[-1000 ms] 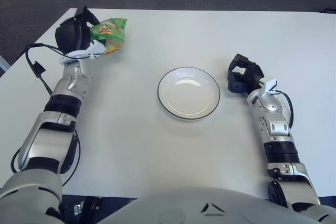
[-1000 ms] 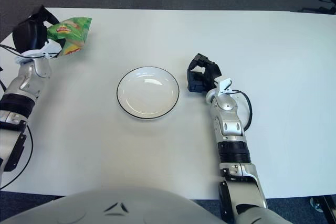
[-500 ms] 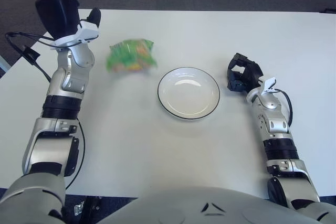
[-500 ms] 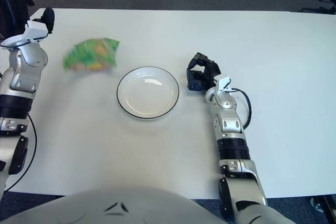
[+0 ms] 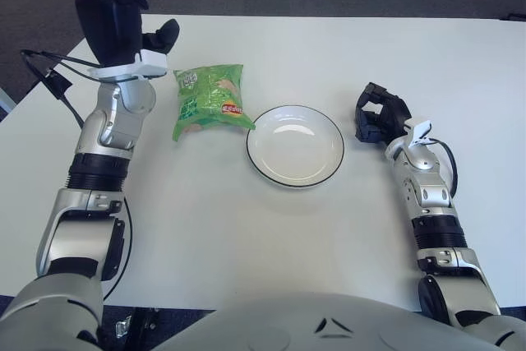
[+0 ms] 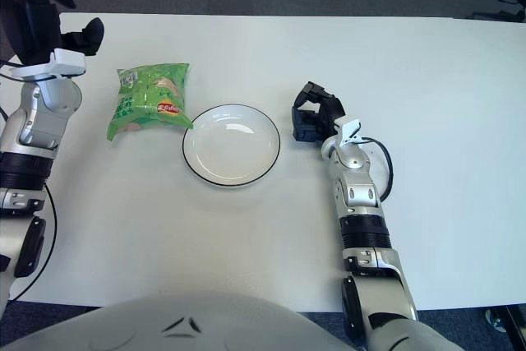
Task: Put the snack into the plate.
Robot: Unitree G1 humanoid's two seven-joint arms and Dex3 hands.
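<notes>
Your desk (image 5: 329, 244) is a plain white top over dark carpet, and the scene on it has just shifted. A second ago the left robot hand (image 5: 123, 14) was clamped on the snack bag (image 5: 209, 103) at the far left corner; half a second ago the bag was already free and blurred in mid-travel. Now it lies flat and settled on the desk, just left of the plate (image 5: 316, 174), its lower right corner touching or barely overlapping the black rim — you cannot call it inside. The left robot hand is raised above the desk's left edge with its fingers spread, holding nothing.

So the toss fell short. You likely need a second pick, or a nudge rightward, before the task counts as done — the plate is bare.

The right robot hand (image 5: 378, 117) shows just right of the plate, fingers curled around nothing, where it was a second ago.

On the writing: the bag is green with a small red-and-yellow logo near its lower edge and a pale panel at the top left. None of it is legible, so you cannot name the brand.
</notes>
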